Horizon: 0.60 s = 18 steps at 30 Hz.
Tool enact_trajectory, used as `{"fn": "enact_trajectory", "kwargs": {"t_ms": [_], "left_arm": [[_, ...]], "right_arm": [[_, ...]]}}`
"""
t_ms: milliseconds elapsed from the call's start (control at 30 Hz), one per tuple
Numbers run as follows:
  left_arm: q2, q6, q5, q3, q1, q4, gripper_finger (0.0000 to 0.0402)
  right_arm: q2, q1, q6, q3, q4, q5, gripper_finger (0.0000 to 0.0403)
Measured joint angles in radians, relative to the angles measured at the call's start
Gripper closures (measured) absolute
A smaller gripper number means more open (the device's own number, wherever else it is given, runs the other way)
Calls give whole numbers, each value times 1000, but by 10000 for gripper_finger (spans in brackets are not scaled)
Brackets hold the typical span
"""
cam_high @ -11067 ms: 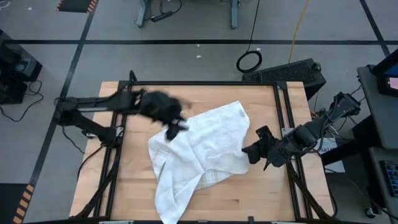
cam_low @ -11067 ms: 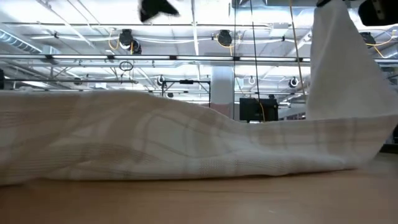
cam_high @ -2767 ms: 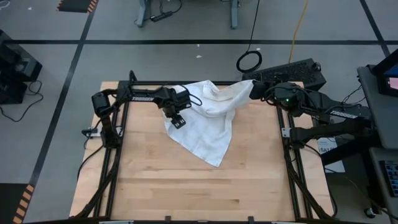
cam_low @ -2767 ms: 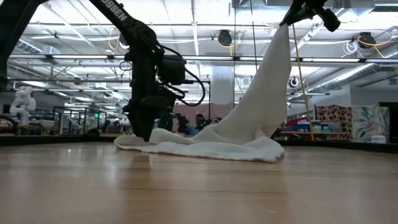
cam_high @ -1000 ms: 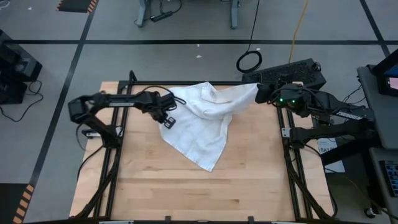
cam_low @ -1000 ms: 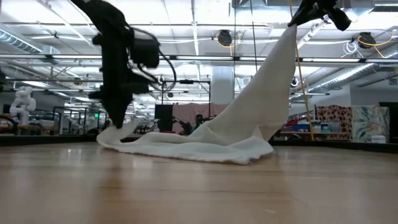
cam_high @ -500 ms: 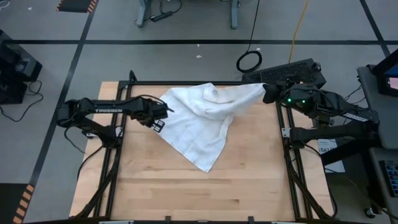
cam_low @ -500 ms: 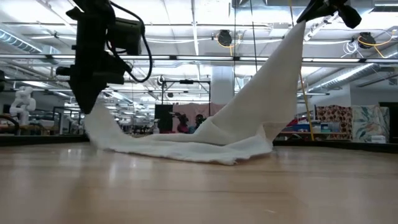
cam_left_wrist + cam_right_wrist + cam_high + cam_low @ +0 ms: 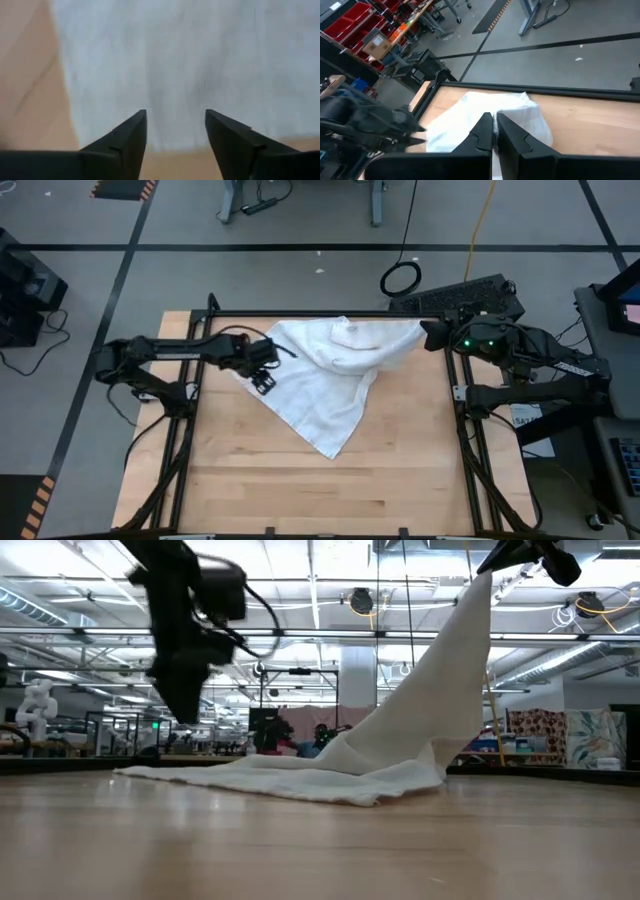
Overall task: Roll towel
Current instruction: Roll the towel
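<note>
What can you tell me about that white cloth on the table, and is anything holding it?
The towel is a white, soft, rumpled cloth lying on the far half of the wooden table. Most of it lies flat, tapering to a point toward the table's middle. One corner is pinched high in the air by the right gripper, so the cloth rises like a tent. The left gripper, fingers apart, hangs just above the opposite edge, holding nothing.

No legible txt, labels, brands or nos. anywhere in these views.
</note>
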Motion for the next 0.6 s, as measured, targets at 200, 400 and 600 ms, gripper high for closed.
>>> {"fn": "enact_trajectory", "kwargs": {"t_ms": [200, 400, 600], "left_arm": [[241, 97, 22, -32, 80, 45, 284], [317, -31, 97, -33, 84, -17, 362], [301, -261, 190, -42, -25, -63, 396]], "right_arm": [[9, 0, 24, 0, 93, 67, 403], [54, -14, -23, 0, 223, 140, 403], [77, -47, -50, 0, 238, 138, 403]]}}
